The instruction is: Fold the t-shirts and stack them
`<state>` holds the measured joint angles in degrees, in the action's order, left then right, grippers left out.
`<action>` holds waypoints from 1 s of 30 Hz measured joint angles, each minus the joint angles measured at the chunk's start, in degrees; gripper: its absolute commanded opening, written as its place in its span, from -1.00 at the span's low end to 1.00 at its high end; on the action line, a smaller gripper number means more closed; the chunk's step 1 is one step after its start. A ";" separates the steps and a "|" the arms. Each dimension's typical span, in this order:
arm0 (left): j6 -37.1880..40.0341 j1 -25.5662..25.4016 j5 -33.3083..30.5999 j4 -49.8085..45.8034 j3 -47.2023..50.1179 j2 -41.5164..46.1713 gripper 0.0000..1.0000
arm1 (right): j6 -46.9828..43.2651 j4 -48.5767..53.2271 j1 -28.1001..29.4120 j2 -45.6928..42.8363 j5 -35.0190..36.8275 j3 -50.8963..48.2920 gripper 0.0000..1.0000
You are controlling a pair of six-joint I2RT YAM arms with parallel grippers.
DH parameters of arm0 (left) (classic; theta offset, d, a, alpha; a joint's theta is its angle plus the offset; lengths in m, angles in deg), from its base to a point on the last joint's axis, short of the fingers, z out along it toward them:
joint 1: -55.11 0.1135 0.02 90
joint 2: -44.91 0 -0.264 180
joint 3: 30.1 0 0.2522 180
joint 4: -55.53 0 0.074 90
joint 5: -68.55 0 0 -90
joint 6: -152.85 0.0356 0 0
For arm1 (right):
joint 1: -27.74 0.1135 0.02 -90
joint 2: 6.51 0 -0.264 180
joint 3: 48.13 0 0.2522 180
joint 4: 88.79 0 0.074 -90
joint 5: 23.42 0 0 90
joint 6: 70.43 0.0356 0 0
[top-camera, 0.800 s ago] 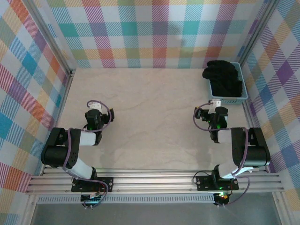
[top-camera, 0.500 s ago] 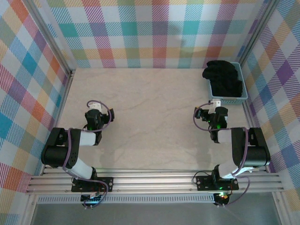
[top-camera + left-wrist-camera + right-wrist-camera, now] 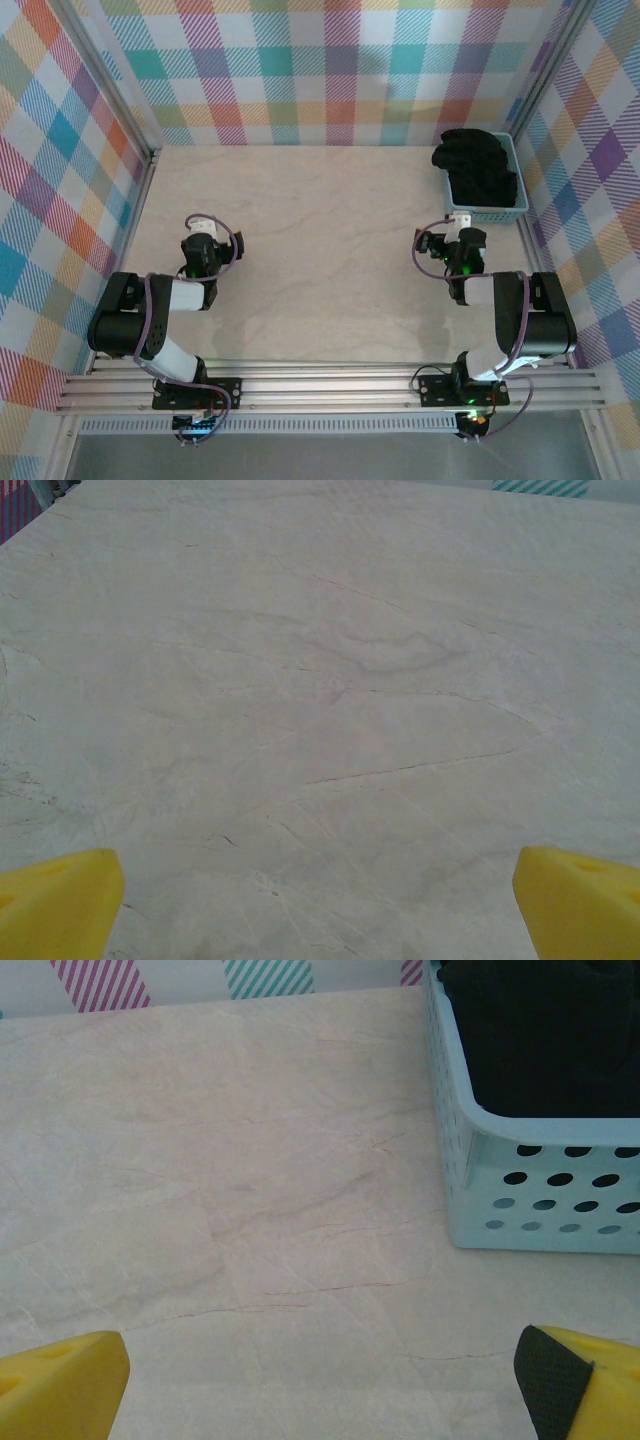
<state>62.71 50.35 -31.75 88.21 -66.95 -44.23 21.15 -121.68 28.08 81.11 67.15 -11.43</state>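
Note:
Black t-shirts [image 3: 475, 165] lie bunched in a light-blue plastic basket [image 3: 495, 212] at the table's far right; the dark cloth [image 3: 545, 1030] fills the basket [image 3: 520, 1210] in the right wrist view too. My right gripper [image 3: 320, 1385] hovers open just in front and left of the basket, yellow fingertips [image 3: 60, 1380] wide apart over bare table. At the left side of the table my left gripper [image 3: 320, 905] is also open, its yellow fingers [image 3: 580, 900] spread with nothing between them. From above, the left arm's wrist [image 3: 203, 245] and the right arm's wrist [image 3: 460, 245] both rest low.
Plaid walls [image 3: 330, 70] enclose the pale marbled tabletop [image 3: 320, 240] on three sides. An aluminium rail [image 3: 330, 385] runs along the near edge, carrying both arm bases. The basket stands close to the right wall.

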 measured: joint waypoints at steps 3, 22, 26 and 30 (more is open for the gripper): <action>0.00 0.00 0.00 0.00 0.00 0.00 1.00 | 0.00 0.00 0.00 0.00 0.00 0.00 0.99; -1.38 -1.75 -3.34 -16.46 -2.64 29.97 1.00 | 2.71 21.70 3.80 -33.75 8.00 4.02 0.99; -5.07 -4.37 -4.57 -25.66 -11.17 37.05 1.00 | 9.31 36.87 4.59 -39.69 7.23 18.56 0.99; -17.75 -4.90 -5.14 -47.74 -32.79 32.76 1.00 | 18.47 41.81 4.46 -37.81 3.63 28.44 0.98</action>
<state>44.96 45.46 -36.89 40.47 -99.74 -11.47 39.62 -79.87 32.54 43.29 70.78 17.01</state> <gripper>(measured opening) 0.997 0.996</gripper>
